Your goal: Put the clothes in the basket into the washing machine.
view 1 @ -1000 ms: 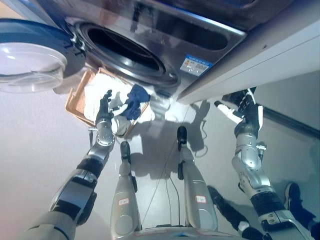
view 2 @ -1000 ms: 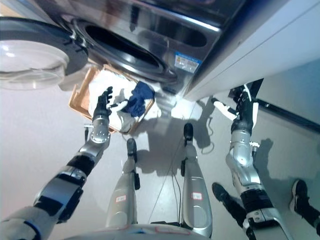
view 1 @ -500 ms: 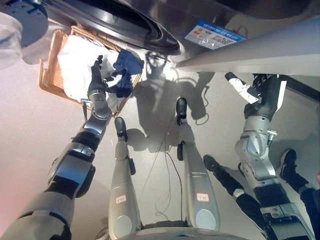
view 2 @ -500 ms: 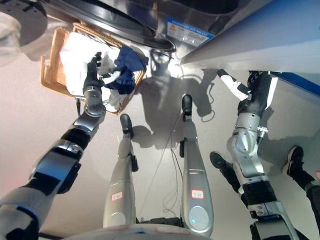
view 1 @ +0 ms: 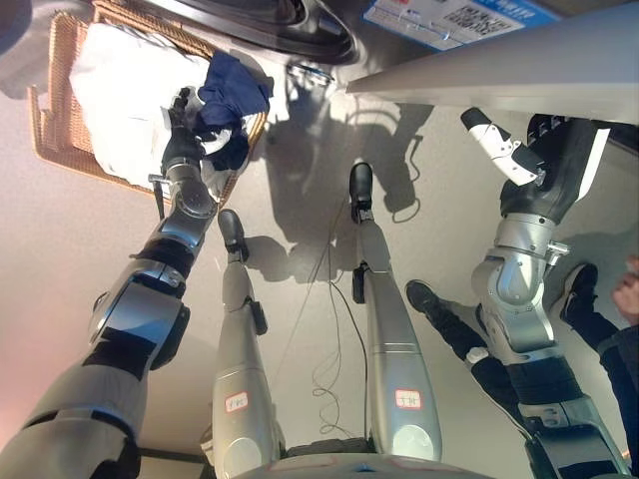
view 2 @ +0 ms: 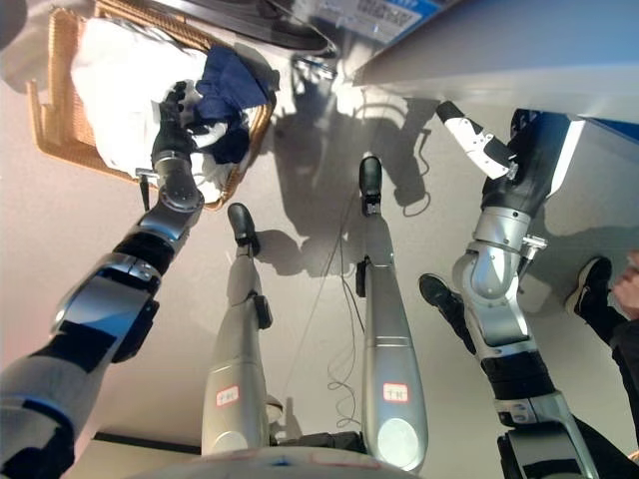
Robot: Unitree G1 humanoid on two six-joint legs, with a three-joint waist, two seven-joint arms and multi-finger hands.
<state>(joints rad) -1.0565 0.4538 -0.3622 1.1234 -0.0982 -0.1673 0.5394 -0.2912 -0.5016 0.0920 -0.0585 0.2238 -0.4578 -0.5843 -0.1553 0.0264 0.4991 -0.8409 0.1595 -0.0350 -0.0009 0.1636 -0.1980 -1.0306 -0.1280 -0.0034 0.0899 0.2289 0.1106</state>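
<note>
With fingers open beside the dark blue garment (view 1: 228, 105) lying on white laundry (view 1: 115, 105) in the wicker basket (view 1: 48, 120), the left hand (view 1: 183, 135) is being risked: a shallow pinch could let cloth be dropped outside the basket, while the right hand (view 1: 509, 160), fingers straight, is being held well clear.

Silver-grey arms; dark hands; white fingertip covers.

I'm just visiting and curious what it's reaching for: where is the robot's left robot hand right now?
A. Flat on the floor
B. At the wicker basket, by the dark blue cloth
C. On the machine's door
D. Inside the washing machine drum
B: the left robot hand sits over the wicker basket, beside the dark blue cloth.
</note>
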